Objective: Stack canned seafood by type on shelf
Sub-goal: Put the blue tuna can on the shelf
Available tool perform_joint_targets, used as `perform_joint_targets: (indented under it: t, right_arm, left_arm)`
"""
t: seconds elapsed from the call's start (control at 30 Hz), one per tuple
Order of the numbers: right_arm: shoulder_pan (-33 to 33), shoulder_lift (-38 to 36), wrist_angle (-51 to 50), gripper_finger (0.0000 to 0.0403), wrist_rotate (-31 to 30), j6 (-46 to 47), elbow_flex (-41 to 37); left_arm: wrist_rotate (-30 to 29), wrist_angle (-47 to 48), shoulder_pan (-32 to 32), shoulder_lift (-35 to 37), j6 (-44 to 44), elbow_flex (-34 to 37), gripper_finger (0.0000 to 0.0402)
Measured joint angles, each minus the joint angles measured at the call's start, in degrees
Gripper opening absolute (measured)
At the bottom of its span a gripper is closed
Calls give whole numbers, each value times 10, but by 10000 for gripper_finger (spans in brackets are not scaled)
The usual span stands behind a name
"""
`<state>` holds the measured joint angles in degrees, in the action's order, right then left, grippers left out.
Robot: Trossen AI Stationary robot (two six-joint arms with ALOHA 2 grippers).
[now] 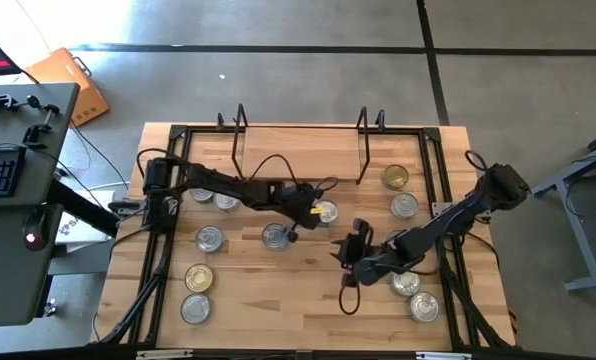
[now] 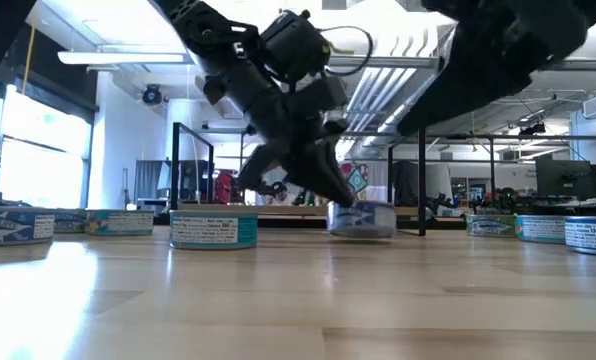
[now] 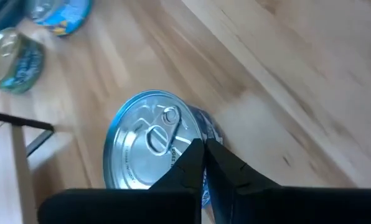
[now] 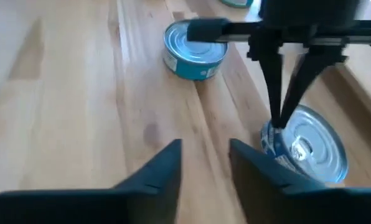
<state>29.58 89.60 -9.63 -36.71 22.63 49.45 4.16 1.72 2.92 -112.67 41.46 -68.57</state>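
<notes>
Left fingers (image 3: 201,163) pinched together on silver tin (image 3: 149,149); right fingers (image 4: 204,163) parted, empty.

I count twelve tins (image 1: 210,238) from above: six in the left half of the frame, five at the right and one near the middle. Ten have silver tops. Two are gold, one at upper right (image 1: 396,178) and one at lower left (image 1: 199,278). The middle one is silver. There is one shelf (image 1: 240,140) and two arms (image 1: 228,185).
</notes>
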Motion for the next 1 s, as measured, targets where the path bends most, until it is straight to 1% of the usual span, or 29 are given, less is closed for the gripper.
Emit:
perform_joint_targets:
  t: [0.17,0.27,0.33,0.4,0.47,0.57,0.63,0.7,0.77,0.87,1.0]
  right_arm:
    - [-31,1,-2,244,3,-94,-6]
    - [-44,13,0,283,3,-171,-6]
    - [-50,30,1,295,3,-231,-6]
    - [-58,51,7,297,-2,-280,-6]
    - [-68,73,17,298,-27,-317,-6]
    - [-79,99,26,298,-91,-332,-6]
    - [-88,107,29,297,-96,-329,-6]
    - [-96,111,32,288,-82,-319,-6]
    - [-104,113,41,265,-78,-303,-6]
    - [-113,113,52,208,-71,-291,-6]
    - [-121,113,55,116,-48,-287,-6]
  left_arm:
    - [1,-10,0,7,-54,0,1]
    - [9,-14,2,10,-79,0,0]
    - [20,-17,4,11,-90,0,0]
    - [35,-17,8,11,-106,0,0]
    - [51,-17,13,11,-118,0,0]
    - [72,-19,17,12,-135,-1,0]
    - [79,-20,20,12,-144,-1,0]
    - [79,-19,20,12,-144,-1,0]
    - [79,-20,20,12,-144,-1,0]
    - [78,-20,17,12,-144,-1,0]
    - [73,-19,13,13,-149,-2,0]
